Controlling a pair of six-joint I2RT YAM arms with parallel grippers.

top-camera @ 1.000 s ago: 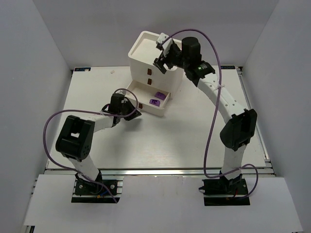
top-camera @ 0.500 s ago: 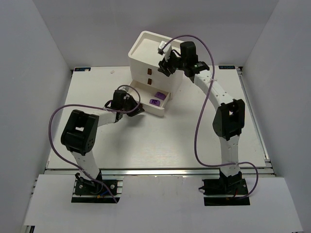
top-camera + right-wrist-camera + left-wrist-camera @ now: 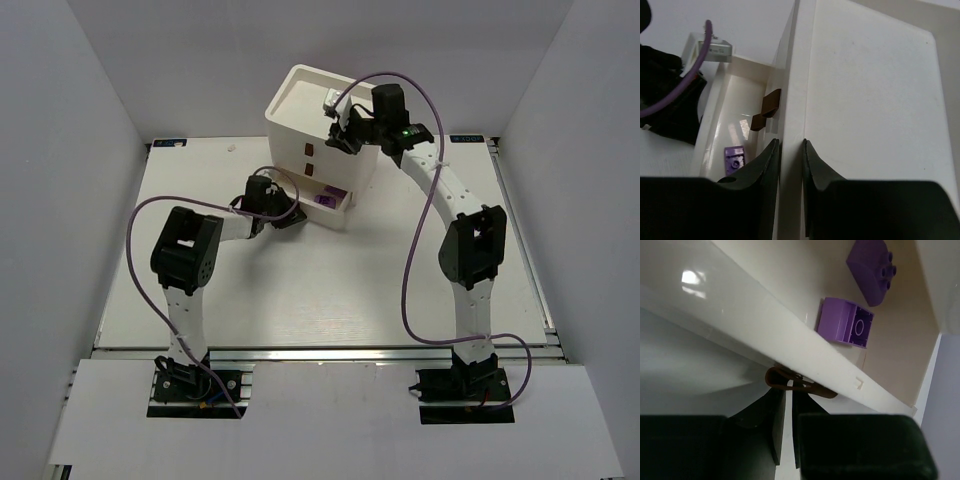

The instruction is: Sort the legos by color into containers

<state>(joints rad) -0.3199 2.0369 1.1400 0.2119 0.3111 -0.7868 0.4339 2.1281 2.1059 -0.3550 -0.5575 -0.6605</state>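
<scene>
The white chest of containers (image 3: 300, 100) stands at the back of the table. Its bottom drawer (image 3: 338, 213) is partly out. Two purple legos lie in it, one studs-up (image 3: 871, 270) and one hollow side up (image 3: 846, 322); one of them also shows from above (image 3: 325, 199) and to the right wrist (image 3: 734, 158). My left gripper (image 3: 287, 212) (image 3: 789, 390) pinches that drawer's brown pull (image 3: 795, 382) at its fingertips, with only a thin gap between them. My right gripper (image 3: 343, 133) (image 3: 790, 145) is clamped on the chest's top rim (image 3: 790, 100), one finger (image 3: 771, 160) on each side.
The two upper drawers' brown pulls (image 3: 771, 102) (image 3: 758, 121) sit on the chest's front. Purple cables loop over both arms (image 3: 400, 85). White walls close in the table (image 3: 400, 260) on three sides.
The right gripper has come down on the chest's rim and closed on it. The left arm has reached forward, sliding the bottom drawer a little further into the chest.
</scene>
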